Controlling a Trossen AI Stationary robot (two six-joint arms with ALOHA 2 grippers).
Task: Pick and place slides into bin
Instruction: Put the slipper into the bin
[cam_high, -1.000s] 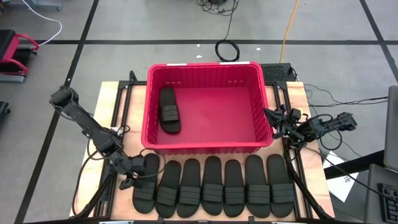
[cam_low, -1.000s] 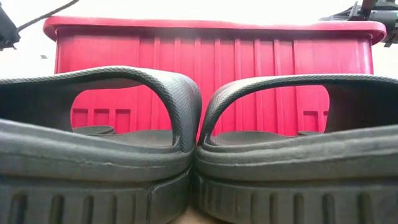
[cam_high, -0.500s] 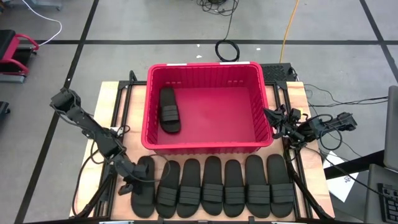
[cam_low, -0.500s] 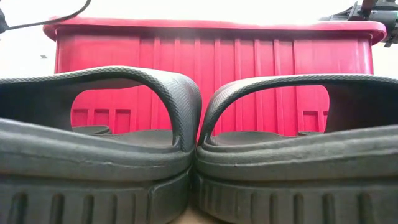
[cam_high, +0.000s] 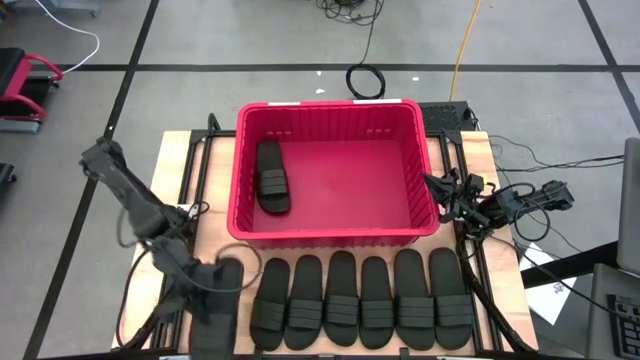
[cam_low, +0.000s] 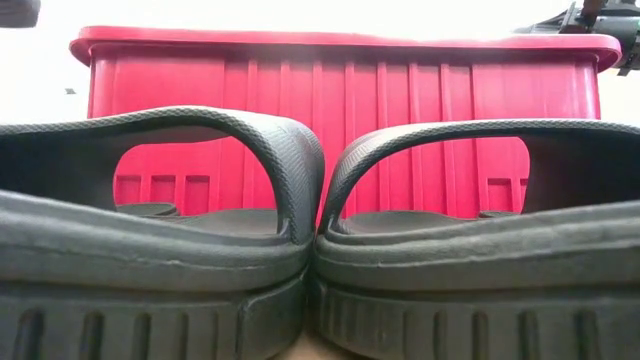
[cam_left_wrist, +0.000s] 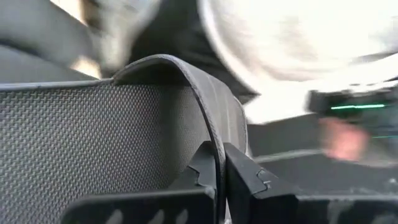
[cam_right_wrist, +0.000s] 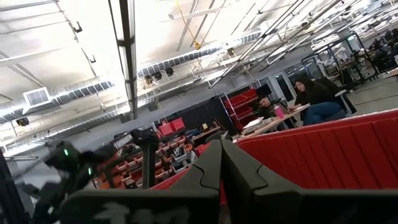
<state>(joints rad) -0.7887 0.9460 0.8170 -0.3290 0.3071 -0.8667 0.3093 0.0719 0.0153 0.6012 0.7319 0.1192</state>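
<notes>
Six black slides (cam_high: 360, 300) lie side by side on their soles along the table's near edge. Another slide (cam_high: 271, 177) lies on the floor of the red bin (cam_high: 335, 108), at its left. My left gripper (cam_high: 213, 278) is at the row's left end, shut on one more slide (cam_high: 218, 310), which shows blurred and apart from the row. My right gripper (cam_high: 441, 196) is shut on nothing beside the bin's right rim. The low view shows two slides (cam_low: 160, 250) close up, with the bin's wall (cam_low: 400, 90) behind them. My left gripper pinches the arched strap of the slide at its edge (cam_left_wrist: 213, 134) between its two fingers (cam_left_wrist: 249, 177). The fingers come from the table's left, slanting down. The slide is lifted off the table and hangs below the gripper, toward the near edge.
The bin takes up the middle and far part of the wooden table (cam_high: 180, 170). Bare wood shows left of the bin, under my left arm. Cables and a cable coil (cam_high: 366, 80) lie on the floor beyond the table. People sit at desks far off in the right wrist view.
My left gripper has shut on the strap of the leftmost slide and risen quickly. The slide has first slid a little toward the table's left, away from the row, then come up off the table. The right arm has kept still.
</notes>
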